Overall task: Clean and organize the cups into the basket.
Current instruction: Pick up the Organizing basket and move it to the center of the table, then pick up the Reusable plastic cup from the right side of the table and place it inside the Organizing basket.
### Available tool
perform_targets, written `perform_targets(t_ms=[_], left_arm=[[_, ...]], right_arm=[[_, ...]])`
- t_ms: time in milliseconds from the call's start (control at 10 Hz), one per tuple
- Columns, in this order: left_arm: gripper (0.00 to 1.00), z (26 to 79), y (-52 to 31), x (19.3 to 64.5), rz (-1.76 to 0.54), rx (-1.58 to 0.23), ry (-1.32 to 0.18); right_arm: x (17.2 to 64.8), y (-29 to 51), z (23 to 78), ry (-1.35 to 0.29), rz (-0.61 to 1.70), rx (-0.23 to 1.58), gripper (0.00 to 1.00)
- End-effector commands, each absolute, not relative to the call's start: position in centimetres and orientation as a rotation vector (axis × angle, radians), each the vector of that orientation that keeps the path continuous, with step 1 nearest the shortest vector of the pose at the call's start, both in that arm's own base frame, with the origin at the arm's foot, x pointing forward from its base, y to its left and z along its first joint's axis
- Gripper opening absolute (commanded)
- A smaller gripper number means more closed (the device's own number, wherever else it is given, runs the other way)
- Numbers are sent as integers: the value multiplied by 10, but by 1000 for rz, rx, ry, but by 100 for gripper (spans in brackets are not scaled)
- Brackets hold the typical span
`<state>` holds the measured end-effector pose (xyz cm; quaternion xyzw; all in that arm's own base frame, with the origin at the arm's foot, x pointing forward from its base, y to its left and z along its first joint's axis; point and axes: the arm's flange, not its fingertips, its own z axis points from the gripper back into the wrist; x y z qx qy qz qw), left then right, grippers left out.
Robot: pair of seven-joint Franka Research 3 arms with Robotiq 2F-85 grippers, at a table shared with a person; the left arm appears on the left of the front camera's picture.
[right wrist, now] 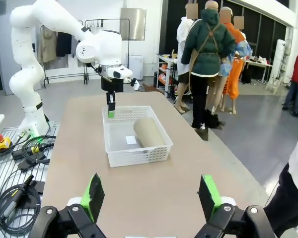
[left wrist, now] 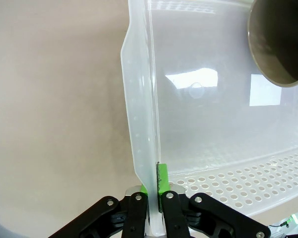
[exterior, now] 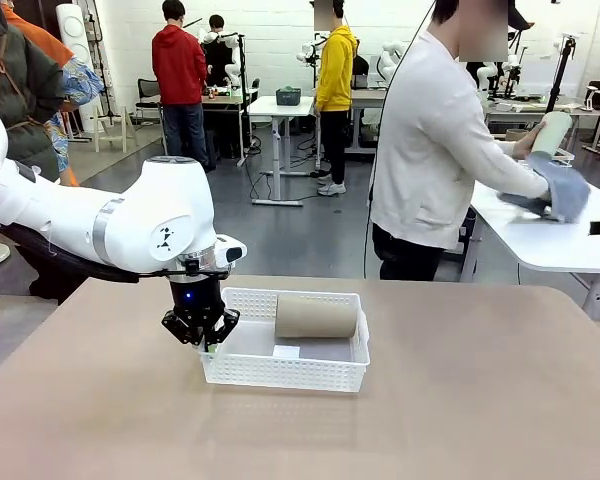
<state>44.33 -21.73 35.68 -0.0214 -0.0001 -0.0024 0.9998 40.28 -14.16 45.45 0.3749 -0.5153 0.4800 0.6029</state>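
One tan-brown cup [exterior: 316, 316] lies on its side in the white mesh basket [exterior: 280, 380] at the table's middle. My left gripper [exterior: 208, 343] reaches down at the basket's left end and is shut on its rim. In the left wrist view the green pads [left wrist: 161, 181] pinch the thin rim [left wrist: 139, 124], and the cup's open mouth [left wrist: 280, 39] shows at the top right. Beyond my table, a person holds a pale mint green cup [exterior: 552, 133] and rubs it with a blue cloth [exterior: 565, 190]. My right gripper [right wrist: 151, 196] hovers open over the right end of the table, facing the basket [right wrist: 139, 154].
The person in a white top stands at a white side table [exterior: 540, 240] at the back right, turned away from my table. A small white label [exterior: 286, 351] lies on the basket floor. The brown tabletop [exterior: 460, 400] is bare around the basket.
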Motion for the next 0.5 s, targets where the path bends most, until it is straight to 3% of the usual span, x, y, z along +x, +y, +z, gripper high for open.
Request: perform_targets(t_ms=[0, 400], left_arm=[[0, 359, -218, 444, -2, -47, -9], [0, 359, -218, 444, -2, -47, -9]], right_arm=[[398, -147, 445, -1180, 1116, 873, 100], [401, -147, 449, -1188, 1096, 869, 100]])
